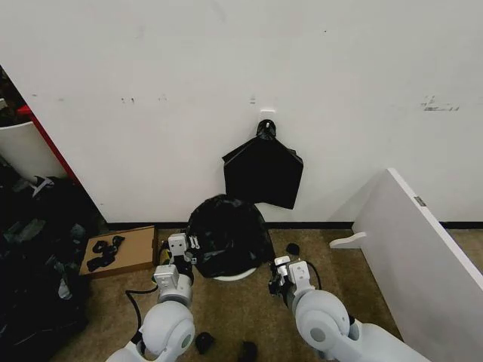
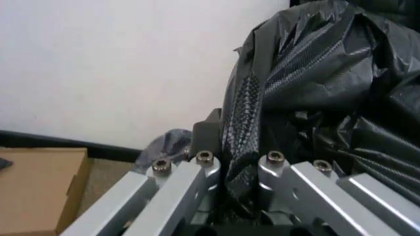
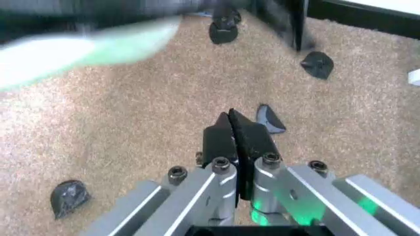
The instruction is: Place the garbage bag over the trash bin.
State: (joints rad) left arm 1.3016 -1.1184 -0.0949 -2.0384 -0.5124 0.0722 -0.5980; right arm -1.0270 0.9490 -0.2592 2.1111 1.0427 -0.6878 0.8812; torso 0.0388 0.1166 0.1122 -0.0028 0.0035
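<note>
Left of the white round plastic bin (image 1: 234,276), the left gripper (image 1: 183,245) is clamped on a fold of the thin, glossy black garbage bag (image 1: 229,232) that drapes over the bin's top and sides. The film looks light, limp and slippery, likely to tear if yanked; gathered folds at the hem seem the best hold. Right of the bin, the right gripper (image 3: 237,132) hangs over carpet, fingers together and empty, with open floor around it before the slanted white board (image 1: 423,249).
</note>
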